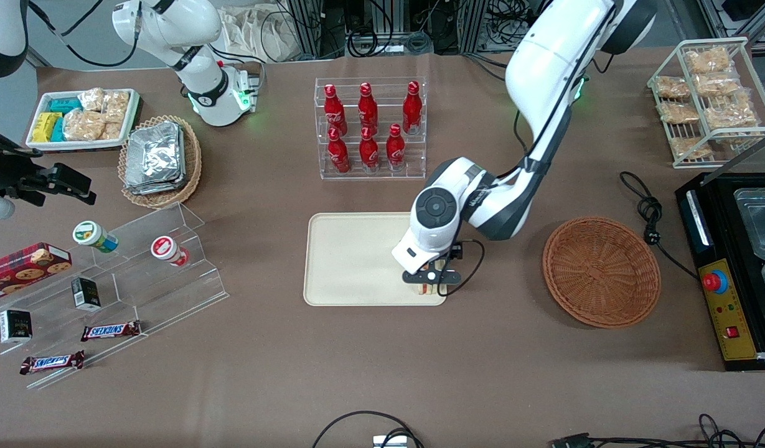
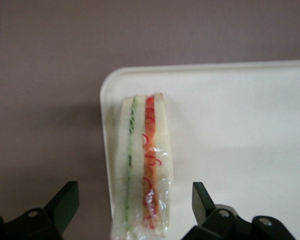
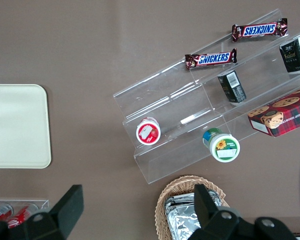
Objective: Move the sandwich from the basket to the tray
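The sandwich [image 2: 142,165] fills your wrist view: a wrapped wedge standing on its edge, green and red filling lines showing between the white bread. It rests on the tray [image 2: 240,140], right at a rounded corner, next to the rim. Your tool [image 2: 135,207] hovers just above it with the fingers [image 2: 65,200] spread apart, one on each side of the wedge and neither touching it. In the front view the tool [image 1: 431,278] sits over the tray [image 1: 351,261] at the corner that is nearer the front camera and toward the working arm's end of the table [image 1: 382,373], with the sandwich [image 1: 427,287] just visible beneath it. The basket [image 1: 601,271] lies well apart from the tray, further toward the working arm's end, with nothing in it
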Available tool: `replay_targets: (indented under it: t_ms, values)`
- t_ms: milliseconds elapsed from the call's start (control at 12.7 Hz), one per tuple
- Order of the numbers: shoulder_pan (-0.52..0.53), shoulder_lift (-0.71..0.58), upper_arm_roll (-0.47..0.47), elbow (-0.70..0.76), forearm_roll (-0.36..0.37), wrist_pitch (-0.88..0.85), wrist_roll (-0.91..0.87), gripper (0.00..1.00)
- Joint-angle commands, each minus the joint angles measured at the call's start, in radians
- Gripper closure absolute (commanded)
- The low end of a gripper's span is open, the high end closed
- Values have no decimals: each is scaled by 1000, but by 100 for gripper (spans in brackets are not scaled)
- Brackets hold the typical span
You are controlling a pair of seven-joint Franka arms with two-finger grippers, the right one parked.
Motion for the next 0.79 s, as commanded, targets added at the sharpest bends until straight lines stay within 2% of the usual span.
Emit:
replay_targets:
  t_ms: [0, 158, 316, 553, 711]
  values:
    - [69, -169, 6, -75, 5, -30, 29, 0]
    - [158, -295, 9, -132, -21, -45, 90, 0]
    - [261, -433, 12, -175, -88, -135, 122, 0]
    - [396, -573, 13, -186, -81, -347, 384, 0]
    - [488, -677, 12, -263, -93, -375, 432, 0]
